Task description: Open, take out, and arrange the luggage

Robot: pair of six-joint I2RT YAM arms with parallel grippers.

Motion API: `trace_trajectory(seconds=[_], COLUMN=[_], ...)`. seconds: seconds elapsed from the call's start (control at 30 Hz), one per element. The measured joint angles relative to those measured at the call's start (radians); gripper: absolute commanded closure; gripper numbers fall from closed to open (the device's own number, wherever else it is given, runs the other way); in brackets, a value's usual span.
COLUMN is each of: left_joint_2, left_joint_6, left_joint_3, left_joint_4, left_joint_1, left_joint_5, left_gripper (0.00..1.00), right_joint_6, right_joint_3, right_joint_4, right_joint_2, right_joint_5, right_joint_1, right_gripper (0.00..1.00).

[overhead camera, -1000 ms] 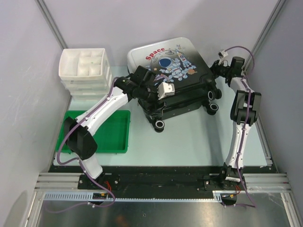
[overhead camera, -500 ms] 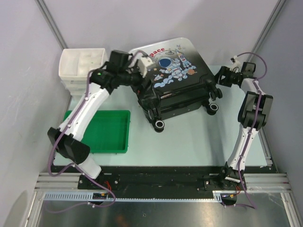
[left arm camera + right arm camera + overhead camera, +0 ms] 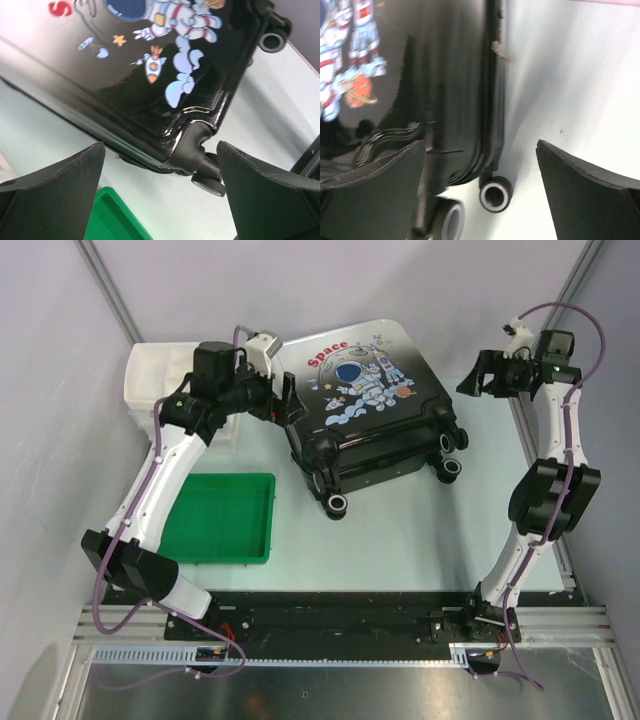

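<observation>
Luggage [image 3: 365, 405] lies closed on the pale table [image 3: 400, 530], grey walls [image 3: 60, 390] around, all fingers [image 3: 50, 190] released

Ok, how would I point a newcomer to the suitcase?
On the pale table, look at the far middle. The suitcase lies flat there, wheels on its near side. Unlike the white drawer box and green tray to its left, it is glossy black with an astronaut cartoon.

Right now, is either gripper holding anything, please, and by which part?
Nothing is held: left gripper and right gripper both hang open beside the luggage.
</observation>
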Motion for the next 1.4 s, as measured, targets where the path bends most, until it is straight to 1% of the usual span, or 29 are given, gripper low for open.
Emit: trace_trajectory(seconds=[0.17, 0.3, 0.33, 0.6, 0.73, 0.97, 1.1, 1.17, 1.3, 1.4], left_joint_2=[0.0, 0.0, 0.0, 0.0, 0.0, 0.0, 0.0, 0.0, -0.001, -0.002], left_joint_6=[-0.094, -0.141, -0.151, -0.191, -0.193, -0.197, -0.199, -0.198, -0.196, -0.195], left_joint_3=[-0.044, -0.058, -0.063, -0.105, -0.128, -0.146, -0.148, -0.153, -0.182, -0.206], left_joint_4=[0.016, 0.022, 0.026, 0.042, 0.055, 0.082, 0.088, 0.1, 0.114, 0.123], left_joint_1=[0.01, 0.01, 0.01, 0.01, 0.01, 0.01, 0.01, 0.01, 0.01, 0.01], left_joint_5=[-0.095, -0.137, -0.144, -0.196, -0.218, -0.217, -0.218, -0.219, -0.22, -0.22], left_gripper=[0.0, 0.0, 0.0, 0.0, 0.0, 0.0, 0.0, 0.0, 0.0, 0.0], right_joint_6=[-0.097, -0.154, -0.163, -0.166, -0.167, -0.18, -0.205, -0.233, -0.306, -0.328], right_joint_3=[-0.04, -0.098, -0.112, -0.146, -0.147, -0.128, -0.127, -0.114, -0.105, -0.102], right_joint_4=[-0.097, -0.144, -0.146, -0.127, -0.138, -0.21, -0.241, -0.285, -0.446, -0.498], right_joint_2=[-0.126, -0.157, -0.157, -0.193, -0.196, -0.183, -0.183, -0.185, -0.189, -0.19], right_joint_5=[0.082, 0.191, 0.231, 0.344, 0.341, 0.239, 0.202, 0.176, 0.183, 0.188], right_joint_1=[0.124, 0.228, 0.244, 0.29, 0.28, 0.227, 0.209, 0.196, 0.123, 0.074], right_gripper=[0.03, 0.02, 0.02, 0.04, 0.01, 0.02, 0.0, 0.0, 0.0, 0.0])
